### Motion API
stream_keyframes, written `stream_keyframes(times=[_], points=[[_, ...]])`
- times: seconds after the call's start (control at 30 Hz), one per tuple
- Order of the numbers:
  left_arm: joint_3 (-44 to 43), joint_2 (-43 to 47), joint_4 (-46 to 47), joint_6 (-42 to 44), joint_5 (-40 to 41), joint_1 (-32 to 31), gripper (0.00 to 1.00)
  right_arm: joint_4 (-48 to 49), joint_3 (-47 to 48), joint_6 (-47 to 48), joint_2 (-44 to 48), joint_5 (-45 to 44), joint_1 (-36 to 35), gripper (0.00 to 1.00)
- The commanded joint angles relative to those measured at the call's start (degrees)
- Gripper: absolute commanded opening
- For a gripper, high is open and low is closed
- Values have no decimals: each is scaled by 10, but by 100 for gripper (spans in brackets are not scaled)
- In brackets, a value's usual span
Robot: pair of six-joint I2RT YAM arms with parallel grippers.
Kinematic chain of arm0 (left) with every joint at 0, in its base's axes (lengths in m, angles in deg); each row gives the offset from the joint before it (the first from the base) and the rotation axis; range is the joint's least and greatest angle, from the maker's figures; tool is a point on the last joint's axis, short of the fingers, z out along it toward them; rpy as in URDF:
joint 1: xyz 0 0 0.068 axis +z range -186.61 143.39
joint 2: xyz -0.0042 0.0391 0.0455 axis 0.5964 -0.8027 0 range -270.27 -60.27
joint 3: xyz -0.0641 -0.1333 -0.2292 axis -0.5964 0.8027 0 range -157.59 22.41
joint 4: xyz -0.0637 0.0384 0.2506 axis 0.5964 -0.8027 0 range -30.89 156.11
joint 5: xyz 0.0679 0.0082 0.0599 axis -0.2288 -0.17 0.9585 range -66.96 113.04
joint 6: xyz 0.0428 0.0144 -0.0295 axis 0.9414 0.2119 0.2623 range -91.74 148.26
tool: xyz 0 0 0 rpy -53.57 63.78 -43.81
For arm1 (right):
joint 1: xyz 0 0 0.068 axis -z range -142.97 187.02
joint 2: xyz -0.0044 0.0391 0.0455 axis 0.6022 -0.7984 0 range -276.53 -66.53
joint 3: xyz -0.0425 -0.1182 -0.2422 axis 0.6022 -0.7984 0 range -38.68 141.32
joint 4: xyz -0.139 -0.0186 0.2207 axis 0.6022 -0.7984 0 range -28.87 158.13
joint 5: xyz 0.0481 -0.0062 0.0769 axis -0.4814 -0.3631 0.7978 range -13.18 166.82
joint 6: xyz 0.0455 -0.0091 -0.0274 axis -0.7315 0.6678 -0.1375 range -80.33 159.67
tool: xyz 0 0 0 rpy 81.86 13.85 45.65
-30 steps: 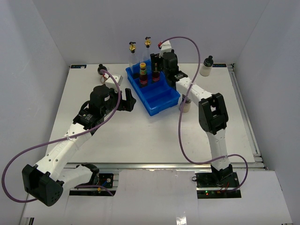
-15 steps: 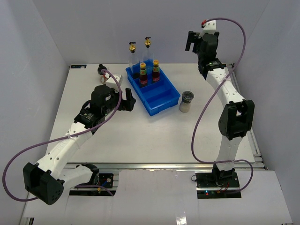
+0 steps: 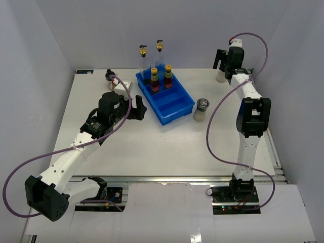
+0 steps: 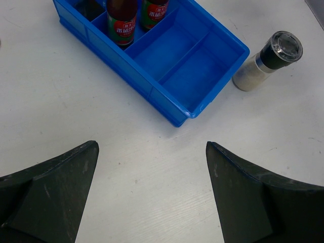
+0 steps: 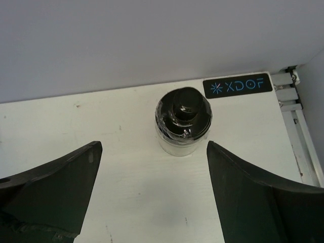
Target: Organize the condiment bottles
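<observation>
black right end effector [image 5: 153,169], jaws spread, hovers over black-capped jar [image 5: 183,121].

The tray [image 3: 174,105] is a plain, bright blue. The sauce bottles [image 3: 154,81] standing in it are dark red, capped in yellow and red, their red labels crossed by a green band. The tall bottles [image 3: 143,59] behind are clear, with gold-and-black spouts. The near jar [image 3: 201,110] has a black cap over whitish contents; the far jar [image 5: 183,120] has the same black top on a pale body. The table [image 3: 152,147] is white, the cables [image 3: 207,144] purple, and the corner sticker [image 5: 237,86] black with blue lettering.
</observation>
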Motion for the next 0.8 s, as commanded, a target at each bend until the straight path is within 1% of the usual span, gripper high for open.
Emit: stream_keyframes(times=[0.0, 0.17, 0.3, 0.4, 0.53, 0.77], points=[[-1, 11, 4, 2, -8, -2, 98, 43, 21, -11, -24, 22, 16, 90], [-2, 10, 4, 2, -9, -2, 98, 80, 15, -6, -51, 14, 22, 90], [-3, 8, 3, 2, -27, -2, 98, 104, 16, 4, -71, 7, 22, 90], [-3, 9, 2, 3, -27, -3, 98, 104, 33, 15, -91, 7, 22, 91], [-4, 8, 2, 5, -26, -2, 98, 90, 92, 19, -137, 7, 22, 92], [-7, 1, -2, 5, -29, -2, 98, 127, 98, 30, -156, 15, 22, 96]])
